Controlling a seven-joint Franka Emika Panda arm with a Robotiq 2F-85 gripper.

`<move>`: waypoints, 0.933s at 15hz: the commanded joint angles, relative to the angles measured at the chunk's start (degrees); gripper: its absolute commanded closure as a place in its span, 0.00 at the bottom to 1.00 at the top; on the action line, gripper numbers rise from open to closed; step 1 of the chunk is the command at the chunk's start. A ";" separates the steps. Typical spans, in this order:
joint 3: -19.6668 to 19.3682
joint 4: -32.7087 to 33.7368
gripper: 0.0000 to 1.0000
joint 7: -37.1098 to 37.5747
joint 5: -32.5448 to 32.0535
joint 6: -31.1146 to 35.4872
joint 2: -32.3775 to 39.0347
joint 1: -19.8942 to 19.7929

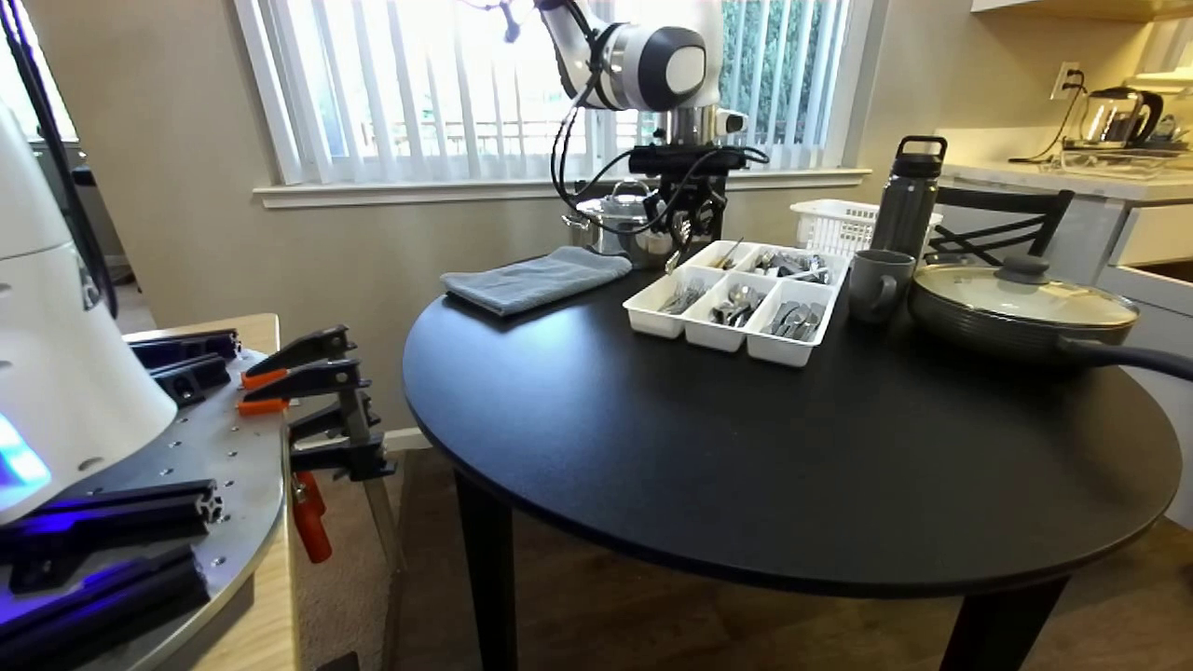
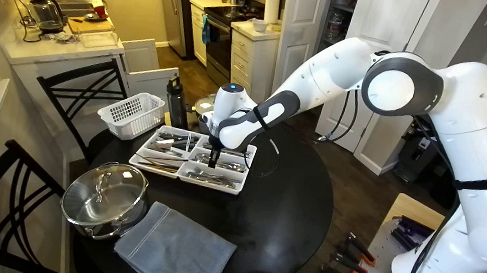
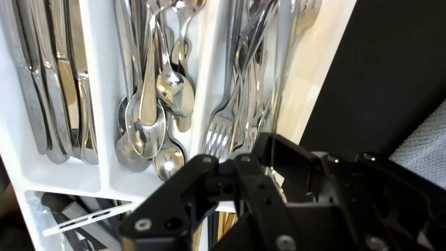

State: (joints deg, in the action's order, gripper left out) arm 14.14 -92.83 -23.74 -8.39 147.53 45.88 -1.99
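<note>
The jaws are narrow, pinching one fork (image 3: pixel 283 64) above the one tray (image 1: pixel 714 334), near its loose forks (image 3: pixel 219 135) (too tangled to count). On the bench (image 1: pixel 699 447), one towel (image 2: pixel 177 248) and one pot (image 2: pixel 106 200) sit on one side of the tray; one mug (image 1: pixel 874 282), one bottle (image 1: pixel 904 212), one pan (image 1: pixel 993 326) and one basket (image 2: pixel 145 122) stand on its opposite side.

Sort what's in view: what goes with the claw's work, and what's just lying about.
Likely in the job:
claw, over the white cutlery tray
slim metal utensil at the claw, grip unclear
the tray's forks, spoons and knives

Likely just lying about:
gray cloth
glass-lidded pot
white basket
dark bottle
gray mug
lidded pan
</note>
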 commanded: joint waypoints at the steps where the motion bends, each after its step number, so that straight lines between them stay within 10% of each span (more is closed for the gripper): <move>1: -1.05 4.00 0.98 -0.86 2.02 -7.94 1.15 0.81; 2: -1.08 4.91 0.98 -1.23 2.19 -9.80 1.49 0.81; 3: -1.25 5.69 0.66 -0.99 2.39 -11.48 1.71 0.93; 14: -1.97 6.94 0.03 0.84 4.18 -14.02 1.50 1.05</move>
State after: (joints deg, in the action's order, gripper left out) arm 13.14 -86.27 -23.71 -6.59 135.35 47.96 -1.58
